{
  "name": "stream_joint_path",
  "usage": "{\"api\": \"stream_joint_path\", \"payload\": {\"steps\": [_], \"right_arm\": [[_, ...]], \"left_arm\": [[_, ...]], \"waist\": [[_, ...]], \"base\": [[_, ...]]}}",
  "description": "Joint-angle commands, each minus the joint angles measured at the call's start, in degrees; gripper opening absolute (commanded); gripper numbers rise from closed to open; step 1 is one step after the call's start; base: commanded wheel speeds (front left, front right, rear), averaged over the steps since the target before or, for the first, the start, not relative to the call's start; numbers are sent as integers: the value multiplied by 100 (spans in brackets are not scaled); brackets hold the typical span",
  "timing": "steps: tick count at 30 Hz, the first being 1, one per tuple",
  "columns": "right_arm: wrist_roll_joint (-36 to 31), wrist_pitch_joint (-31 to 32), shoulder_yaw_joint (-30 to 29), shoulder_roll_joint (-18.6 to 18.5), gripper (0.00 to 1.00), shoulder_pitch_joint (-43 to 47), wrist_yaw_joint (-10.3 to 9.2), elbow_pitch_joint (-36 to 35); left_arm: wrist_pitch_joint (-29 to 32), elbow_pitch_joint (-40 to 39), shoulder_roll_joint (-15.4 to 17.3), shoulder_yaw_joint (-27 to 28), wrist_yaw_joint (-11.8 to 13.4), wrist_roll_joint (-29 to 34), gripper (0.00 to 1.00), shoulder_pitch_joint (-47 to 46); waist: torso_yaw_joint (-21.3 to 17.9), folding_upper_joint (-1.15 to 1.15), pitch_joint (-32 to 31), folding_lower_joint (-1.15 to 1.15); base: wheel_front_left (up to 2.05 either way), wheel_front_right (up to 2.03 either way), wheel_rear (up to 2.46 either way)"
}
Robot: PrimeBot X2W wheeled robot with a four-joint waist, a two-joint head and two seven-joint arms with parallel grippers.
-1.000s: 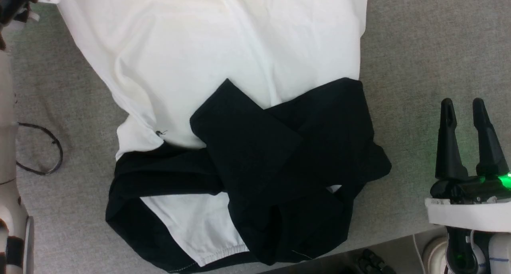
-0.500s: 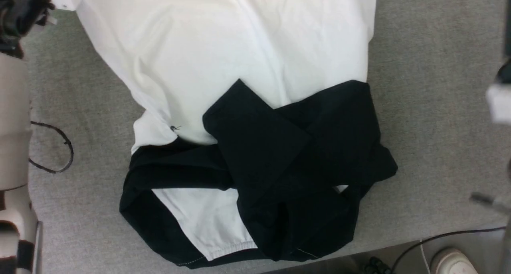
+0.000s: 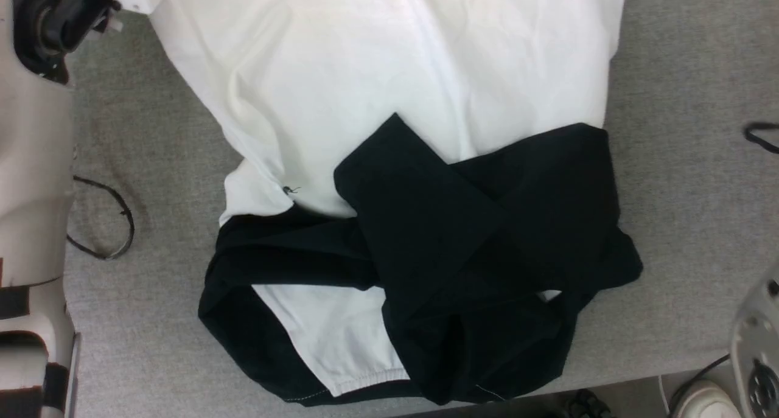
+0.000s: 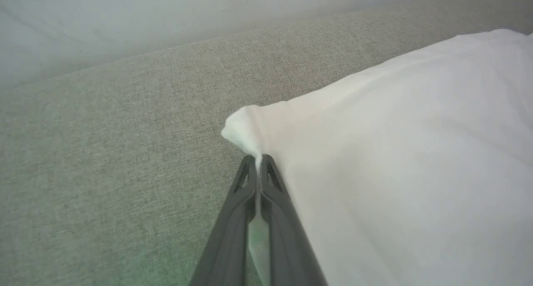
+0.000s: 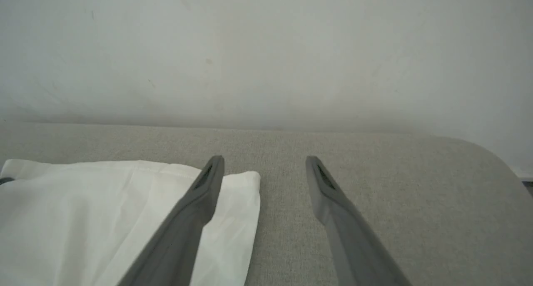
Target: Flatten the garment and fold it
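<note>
Your left claw is pinched tight on a corner of the garment; your right claw hangs with its two fingers spread wide apart.

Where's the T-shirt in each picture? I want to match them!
Head view: the T-shirt covers the middle, white on top, black sleeves crossed below.
Left wrist view: the T-shirt is on the right; the shut left gripper pinches its corner.
Right wrist view: the T-shirt's white corner lies lower left, behind one finger of the open right gripper.
Shared landmark: the grey surface under it.
</note>
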Motion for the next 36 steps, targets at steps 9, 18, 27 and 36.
{"api": "stream_joint_path", "payload": {"steps": [9, 18, 27, 36], "right_arm": [[-998, 1056, -546, 383, 100, -768, -4, 1393], [-1186, 916, -730, 403, 100, -1004, -4, 2049], [-1454, 699, -1034, 404, 100, -1244, -4, 2564], [-1778, 519, -1249, 404, 0, -1409, -4, 2937]], "left_arm": [[-46, -114, -200, -178, -46, -105, 0, -112], [-113, -110, -357, -352, -59, -149, 0, -137], [-175, -167, -509, -520, -78, -232, 0, -182], [-220, -117, -538, -607, -86, -278, 0, -216]], "waist": [[252, 0, 89, -1], [537, 0, 131, -1], [766, 0, 252, -1], [849, 0, 296, -1]], "base": [[0, 0, 0], [0, 0, 0], [0, 0, 0], [0, 0, 0]]}}
